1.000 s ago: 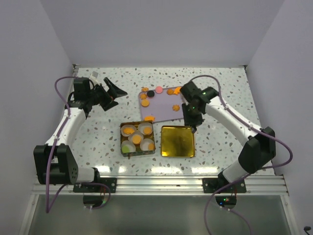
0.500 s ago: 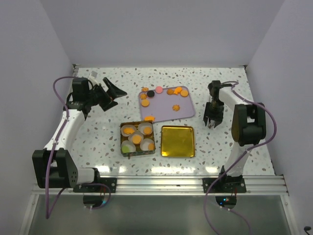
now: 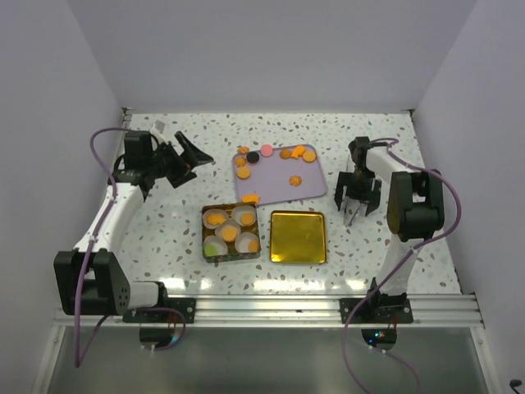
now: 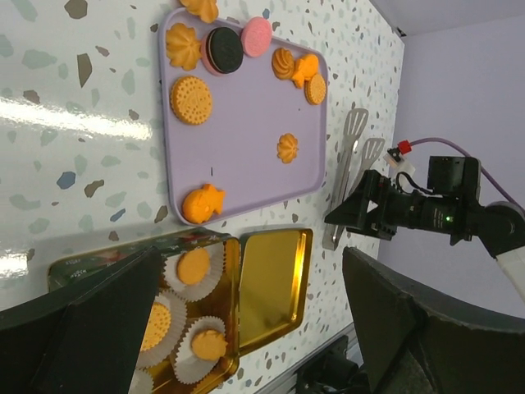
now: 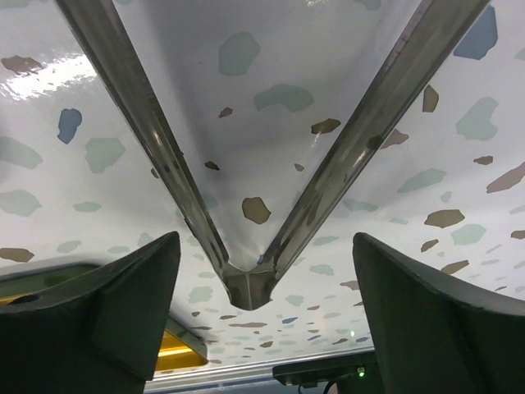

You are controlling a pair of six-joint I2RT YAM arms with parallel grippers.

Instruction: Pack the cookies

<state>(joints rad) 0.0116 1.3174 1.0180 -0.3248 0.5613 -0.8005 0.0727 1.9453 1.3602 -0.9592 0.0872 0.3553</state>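
Top view: on the desk [image 3: 164,222], cookies [image 3: 289,153] lie on a purple tray [image 3: 275,187], with more in the tin [image 3: 231,232] nearer. The left end effector [image 3: 190,158] hovers far left, wide open and empty. The right end effector [image 3: 358,205] is right of the tray, jaws spread.
Left wrist view: metal tongs [image 4: 349,176] lie just beside the tray.
Right wrist view: the tongs lie between the spread fingers [image 5: 123,304], ungripped.

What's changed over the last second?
The right gripper swung right, away from the tray, then opened, apparently releasing the tongs, which now lie on the table beneath it. The left gripper, cookies, tin and lid stayed put.
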